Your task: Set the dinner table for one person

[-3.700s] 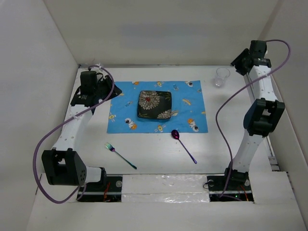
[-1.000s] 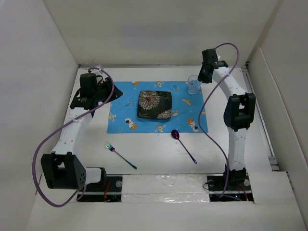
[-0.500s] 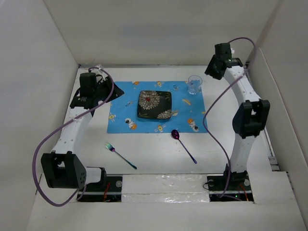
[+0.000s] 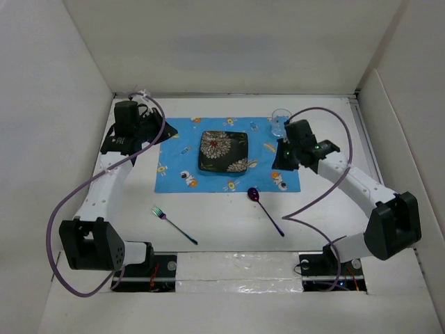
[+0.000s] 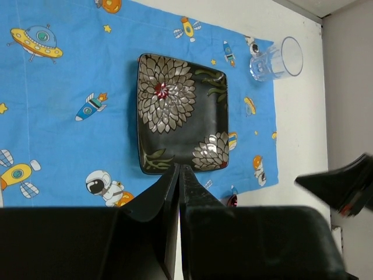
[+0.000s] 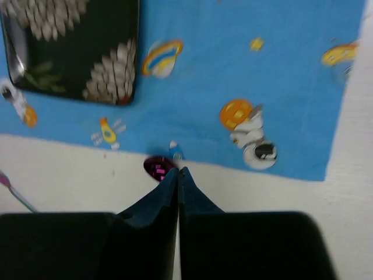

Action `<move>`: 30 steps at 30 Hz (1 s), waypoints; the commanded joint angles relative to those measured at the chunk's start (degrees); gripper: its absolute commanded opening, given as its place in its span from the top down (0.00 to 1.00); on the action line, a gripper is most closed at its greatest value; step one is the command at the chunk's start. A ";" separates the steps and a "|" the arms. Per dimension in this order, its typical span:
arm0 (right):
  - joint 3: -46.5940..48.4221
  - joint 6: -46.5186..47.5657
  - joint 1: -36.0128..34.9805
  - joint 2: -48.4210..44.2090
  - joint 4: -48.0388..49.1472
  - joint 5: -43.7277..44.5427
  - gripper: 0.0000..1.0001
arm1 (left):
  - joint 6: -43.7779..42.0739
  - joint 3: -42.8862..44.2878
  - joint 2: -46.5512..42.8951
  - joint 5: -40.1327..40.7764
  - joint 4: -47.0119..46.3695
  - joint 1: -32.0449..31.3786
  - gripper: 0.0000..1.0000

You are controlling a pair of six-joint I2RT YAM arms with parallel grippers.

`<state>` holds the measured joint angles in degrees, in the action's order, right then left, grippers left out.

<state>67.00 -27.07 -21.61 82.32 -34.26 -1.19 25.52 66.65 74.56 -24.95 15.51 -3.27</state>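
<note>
While left pincer (image 5: 179,170) and right pincer (image 6: 178,172) are pressed together, dinner table (image 4: 215,219) borders placemat (image 4: 182,142).

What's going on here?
Table-setting for one, midway. The plate sits on the blue placemat, glass at its far right corner; spoon and fork lie off it on the dinner table. Both shut and empty: right gripper above the mat's near edge by the spoon, left gripper at its left side.

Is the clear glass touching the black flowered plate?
Apart. The left wrist view shows a strip of blue placemat between the glass and the plate.
</note>
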 commanded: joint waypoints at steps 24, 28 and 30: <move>-13.30 -5.80 -18.82 4.33 -0.72 3.13 0.60 | -2.49 3.75 -0.03 2.28 -0.39 -1.92 0.80; -13.91 -5.28 -20.49 5.48 -1.16 2.51 0.60 | -2.32 3.48 0.14 2.36 -0.65 -1.92 0.80; -14.09 -5.27 -21.11 6.70 -1.33 2.51 0.60 | -2.23 3.13 0.06 2.27 -0.74 -1.92 0.80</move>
<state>53.47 -31.97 -41.32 87.83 -35.16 1.06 23.42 70.24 74.96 -22.28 16.47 -5.15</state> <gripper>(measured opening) 0.403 0.196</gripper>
